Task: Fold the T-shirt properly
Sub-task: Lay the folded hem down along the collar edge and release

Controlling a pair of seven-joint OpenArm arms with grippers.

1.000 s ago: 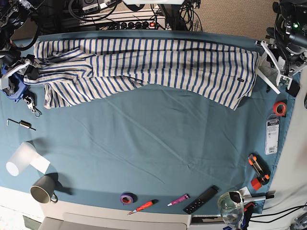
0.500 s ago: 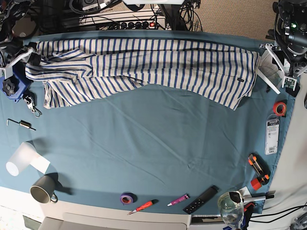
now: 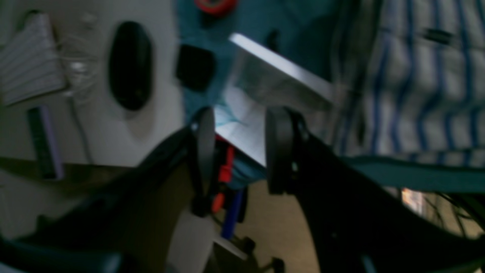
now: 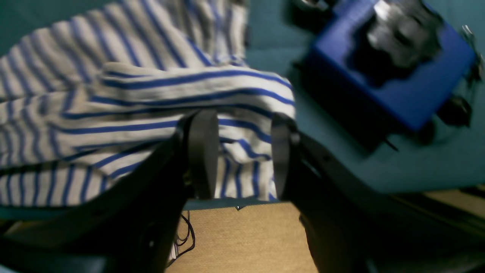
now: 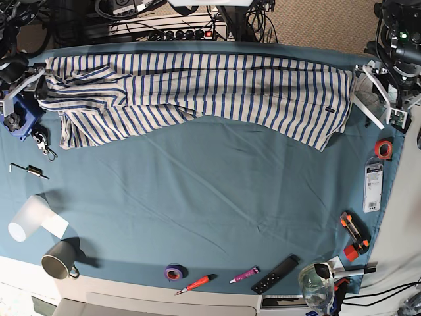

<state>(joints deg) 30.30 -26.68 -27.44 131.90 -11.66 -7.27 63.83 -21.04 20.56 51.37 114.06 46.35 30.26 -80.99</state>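
Soft striped T-shirt (image 5: pixel 197 89) stretched long, rumpled on teal cloth (image 5: pixel 217 197).

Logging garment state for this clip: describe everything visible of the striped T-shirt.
The T-shirt is soft white cloth with thin blue stripes. It lies stretched sideways along the far edge of the teal table cloth, partly folded, with bunched, overlapping layers at the end near the right gripper. That gripper's open jaws frame the bunched edge without clamping it. The left gripper, also open, is beside the other end, not holding it.
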